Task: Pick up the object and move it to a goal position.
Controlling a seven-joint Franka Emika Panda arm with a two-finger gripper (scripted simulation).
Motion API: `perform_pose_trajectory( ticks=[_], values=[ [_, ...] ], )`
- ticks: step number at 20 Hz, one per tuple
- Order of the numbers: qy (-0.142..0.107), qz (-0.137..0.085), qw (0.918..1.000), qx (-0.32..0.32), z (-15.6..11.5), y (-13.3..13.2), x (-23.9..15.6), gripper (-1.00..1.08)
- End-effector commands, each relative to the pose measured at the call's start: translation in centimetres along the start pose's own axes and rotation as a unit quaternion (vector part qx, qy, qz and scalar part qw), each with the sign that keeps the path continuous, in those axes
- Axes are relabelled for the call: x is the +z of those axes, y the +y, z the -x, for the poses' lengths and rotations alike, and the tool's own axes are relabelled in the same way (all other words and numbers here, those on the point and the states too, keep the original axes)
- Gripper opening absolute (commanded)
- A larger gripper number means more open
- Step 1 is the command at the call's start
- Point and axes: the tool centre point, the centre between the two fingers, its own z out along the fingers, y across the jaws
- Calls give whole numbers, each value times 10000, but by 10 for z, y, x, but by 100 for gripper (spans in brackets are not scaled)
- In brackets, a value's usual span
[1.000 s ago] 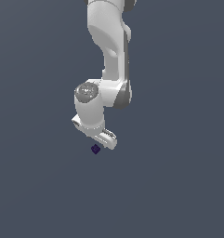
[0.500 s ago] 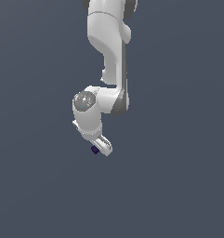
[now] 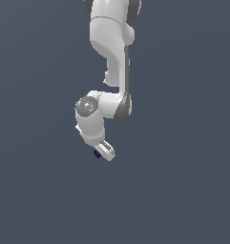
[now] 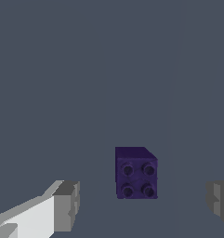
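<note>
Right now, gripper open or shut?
Open. In the wrist view the two fingers stand wide apart, with clear gaps on both sides of the purple cube between them.

Exterior view: set well back from the arm (image 3: 111, 71), framing it from its upper links to the pincer (image 3: 105, 151) against a plain grey surface (image 3: 183, 190).

Wrist view: mounted on the wrist, looking past the two fingertips (image 4: 67, 204) at close range, fingertips spread wide.

Shared: the pincer tip, the small purple studded cube (image 4: 135, 173) (image 3: 97, 154) and surrounding grey surface.
</note>
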Motion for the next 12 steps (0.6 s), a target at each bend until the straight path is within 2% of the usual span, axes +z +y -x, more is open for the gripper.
perform_pose_trajectory(
  ticks=[1,6,11,12],
  values=[
    [-5,4,10000,6,1,1,11,100],
    [-4,3,10000,21,1,1,36,100],
    [-4,3,10000,21,0,0,42,100],
    [-4,3,10000,21,0,0,42,-100]
  ],
)
